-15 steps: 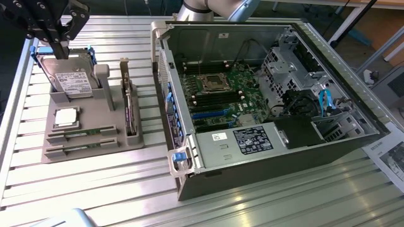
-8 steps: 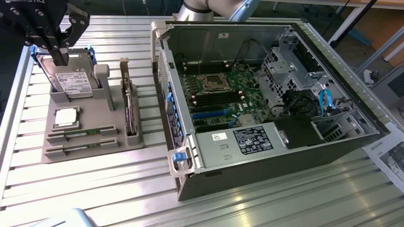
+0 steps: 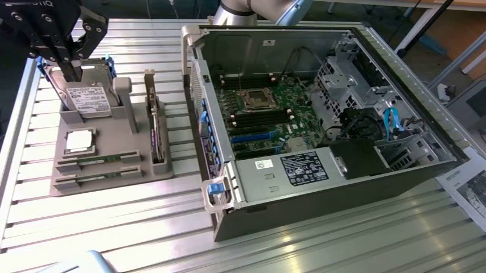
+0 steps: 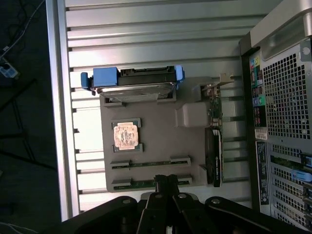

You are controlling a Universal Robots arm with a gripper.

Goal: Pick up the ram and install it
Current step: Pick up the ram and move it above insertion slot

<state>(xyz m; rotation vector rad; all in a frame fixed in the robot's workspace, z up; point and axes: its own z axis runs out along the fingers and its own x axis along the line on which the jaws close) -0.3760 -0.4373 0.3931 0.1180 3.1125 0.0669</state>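
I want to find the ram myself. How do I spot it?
Find the grey tray on the exterior view's left of the computer case. The ram is the thin green stick in the slot next to the square silver chip; the nearby card is dark.

An open computer case (image 3: 266, 170) lies on a slatted metal table (image 3: 114, 227), its green motherboard (image 3: 266, 114) exposed. Beside the case, a gray holder (image 3: 99, 182) carries 1 hard drive (image 3: 90, 99), 1 silver processor chip (image 3: 79, 141) and, nearest the case, 1 dark expansion card (image 3: 157, 133).

Strong glare on table (image 3: 114, 222); case (image 3: 251, 54) interior shadowed, dim.
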